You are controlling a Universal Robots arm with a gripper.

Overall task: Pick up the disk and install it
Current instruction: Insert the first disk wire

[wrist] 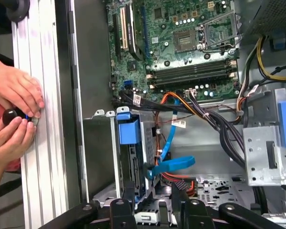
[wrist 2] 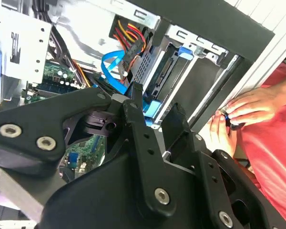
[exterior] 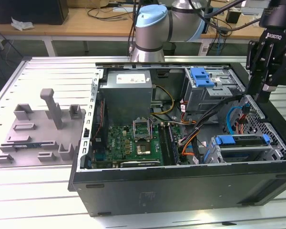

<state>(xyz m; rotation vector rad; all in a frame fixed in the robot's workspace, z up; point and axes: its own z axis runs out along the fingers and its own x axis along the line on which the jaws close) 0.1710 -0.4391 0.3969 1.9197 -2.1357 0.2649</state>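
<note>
The disk [exterior: 243, 141] lies in its bright blue carrier frame inside the lower drive cage, at the open computer case's front corner on the exterior view's right. In the first wrist view the disk [wrist: 132, 138] stands on edge in that cage, blue end up. My black gripper [exterior: 263, 93] hangs above the case's right wall, a little behind and above the cage. Both wrist views show the gripper [wrist: 152, 209] [wrist 2: 155, 113] open, with nothing between its fingers and the cage beyond the gap.
An upper metal drive cage carries a blue latch piece [exterior: 202, 76]. Loose blue and orange cables [exterior: 236, 117] cross beside the lower cage. A person's hands [wrist: 14, 102] hold a small black object at the table rail by the case. A grey fixture plate [exterior: 38, 131] lies on the left.
</note>
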